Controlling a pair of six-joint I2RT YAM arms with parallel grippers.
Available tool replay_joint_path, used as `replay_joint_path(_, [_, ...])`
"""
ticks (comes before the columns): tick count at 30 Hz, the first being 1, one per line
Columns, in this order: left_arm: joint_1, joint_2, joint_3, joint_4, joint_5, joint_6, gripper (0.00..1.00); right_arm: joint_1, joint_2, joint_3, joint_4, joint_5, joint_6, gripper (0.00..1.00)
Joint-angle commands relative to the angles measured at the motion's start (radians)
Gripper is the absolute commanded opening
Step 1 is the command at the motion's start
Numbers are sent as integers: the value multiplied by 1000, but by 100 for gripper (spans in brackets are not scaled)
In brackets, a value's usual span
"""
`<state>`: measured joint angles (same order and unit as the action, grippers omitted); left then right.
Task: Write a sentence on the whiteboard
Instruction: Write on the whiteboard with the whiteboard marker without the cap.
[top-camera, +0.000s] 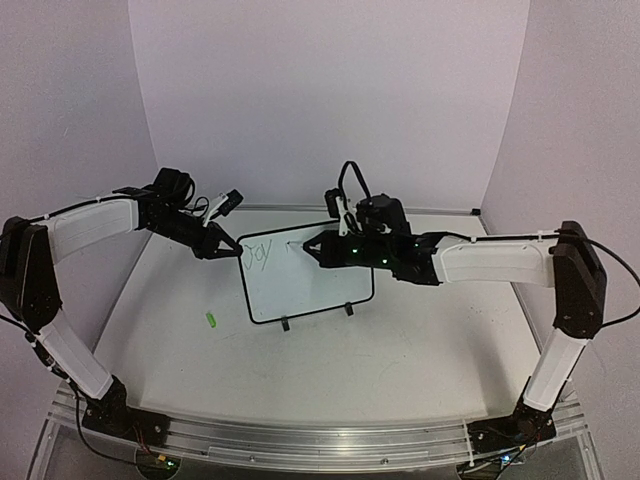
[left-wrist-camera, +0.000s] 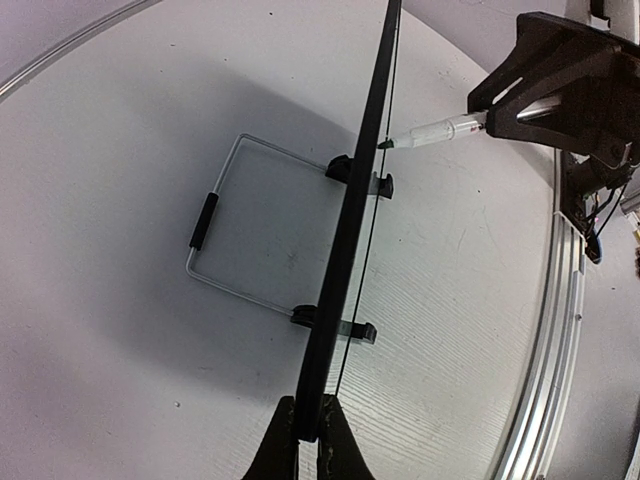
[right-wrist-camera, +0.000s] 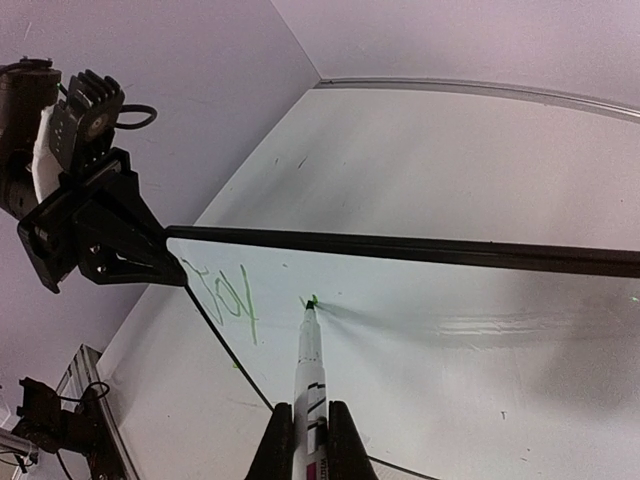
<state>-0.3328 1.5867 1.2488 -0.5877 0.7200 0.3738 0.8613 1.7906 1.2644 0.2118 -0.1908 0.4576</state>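
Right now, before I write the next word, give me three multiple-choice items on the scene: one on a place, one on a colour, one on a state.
1. Where is the tip of the marker?
A. Off the board, to its left.
B. On the face of the whiteboard, right of the word Joy.
C. Behind the board.

2. What colour is the writing?
A. Red.
B. Black.
C. Green.

3. How is the left gripper?
A. Shut on the whiteboard's top left corner.
B. Open wide, touching nothing.
C. Shut on the marker.

Answers:
1 B: the right wrist view shows the tip at the board face beside the word.
2 C: the strokes are green.
3 A: it pinches the frame edge in the left wrist view.
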Motion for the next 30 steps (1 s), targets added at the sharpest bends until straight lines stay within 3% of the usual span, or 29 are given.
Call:
replay_joint_path(1, [11,-6,5,14,-115,45,0,-1,18,49,12,42,8,0])
replay_joint_path(15, [10,-7,6,14,-112,45,0,0,-22,-74,8,40,47,0])
replay_joint_path(30, [11,-7,6,14,-111,45,0,0,-41,-32,99,45,64,0])
